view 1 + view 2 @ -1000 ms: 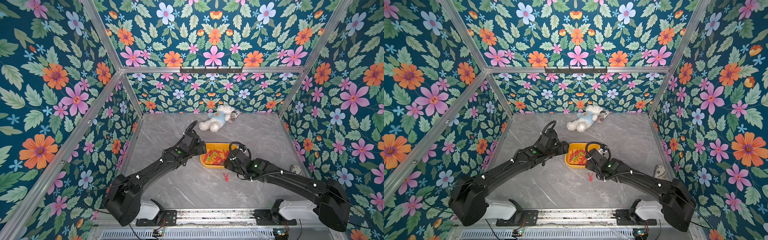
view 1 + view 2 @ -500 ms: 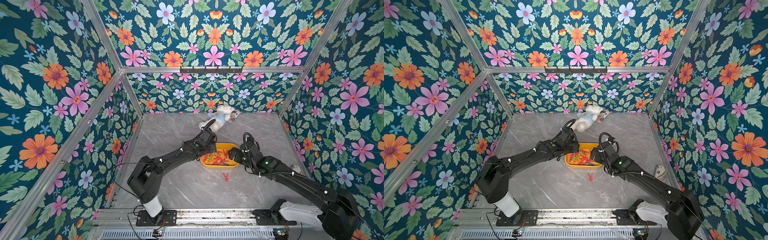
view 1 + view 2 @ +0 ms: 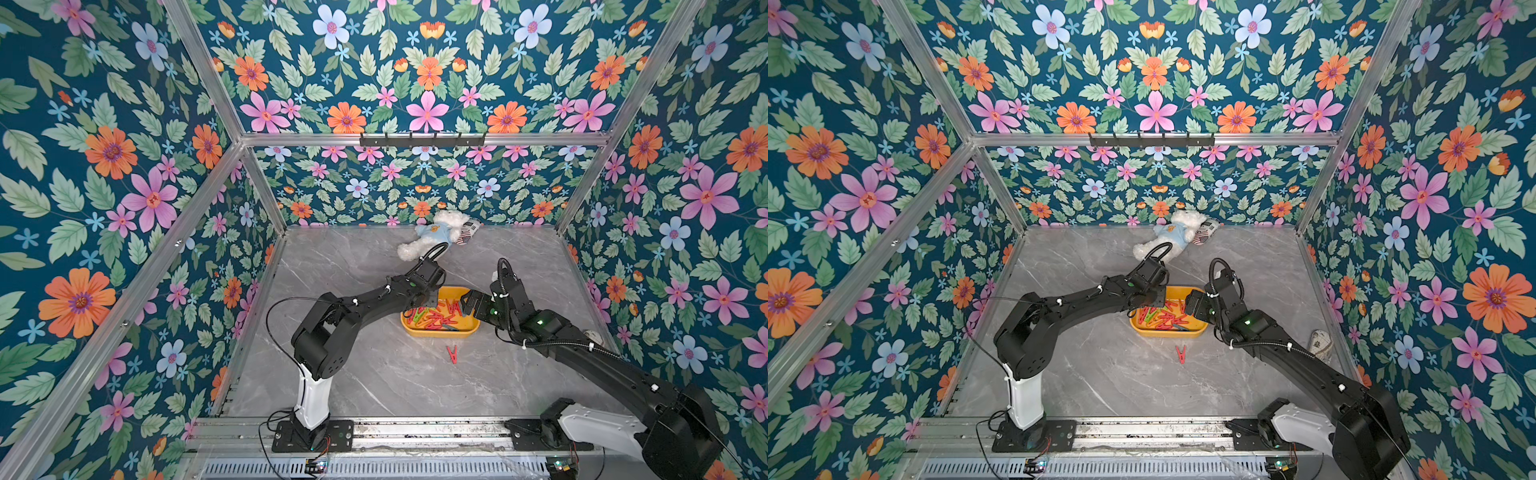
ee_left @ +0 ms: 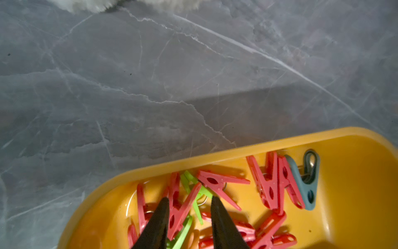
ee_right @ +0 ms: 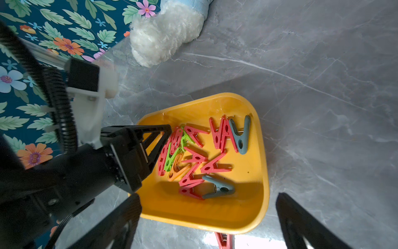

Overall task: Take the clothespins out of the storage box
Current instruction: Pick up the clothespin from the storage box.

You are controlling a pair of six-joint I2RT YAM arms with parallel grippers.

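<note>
Straddling clothespins (image 4: 178, 207), left end effector (image 4: 189, 198) sits inside storage box (image 4: 215, 155).

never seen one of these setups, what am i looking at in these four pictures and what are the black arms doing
Two black robot arms stand at the near edge of a grey marble table, each ending in a two-fingered gripper. The two wide pictures come from two cameras overhead; the two close-ups come from cameras on the arms' wrists. On the table sit a yellow storage box full of clothespins, one red clothespin lying outside it, and a plush bear at the back. The left gripper straddles a red pin in the box; whether it has pinched it is unclear. The right gripper hangs open, holding nothing.
</note>
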